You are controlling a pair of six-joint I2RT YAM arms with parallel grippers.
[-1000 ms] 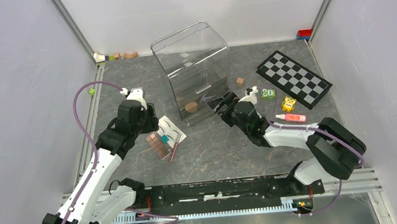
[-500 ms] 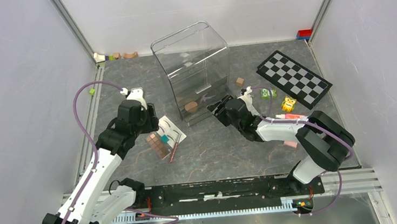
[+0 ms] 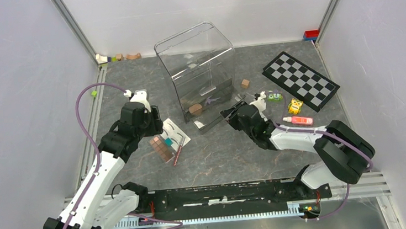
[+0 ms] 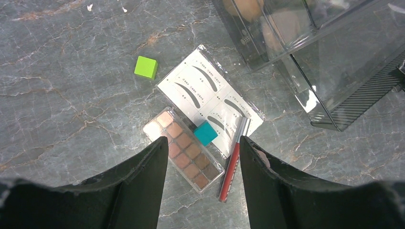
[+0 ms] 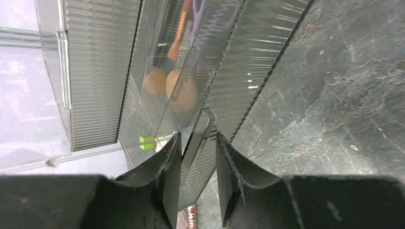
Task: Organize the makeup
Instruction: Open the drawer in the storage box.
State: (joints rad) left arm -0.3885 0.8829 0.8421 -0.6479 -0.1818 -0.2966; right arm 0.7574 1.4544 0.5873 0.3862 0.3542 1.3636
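Right claw (image 5: 198, 139) pinches the clear drawer's pull (image 5: 208, 117); left claw (image 4: 203, 141), half open and empty, hangs right above the palette (image 4: 184, 149), which slants toward lower right.

The right arm is on the move! It has come down a little, and now it's hardly shifted sideways. The right end effector (image 3: 229, 114) sits at the front of the clear organizer's bottom drawer (image 3: 212, 123). Its fingers (image 5: 167, 162), spread wide a second ago, have drawn in close on either side of the drawer handle (image 5: 204, 125); whether they actually clamp it is hard to say. The pink tube (image 3: 298, 120), half covered by the forearm a moment back, is in plain sight again.
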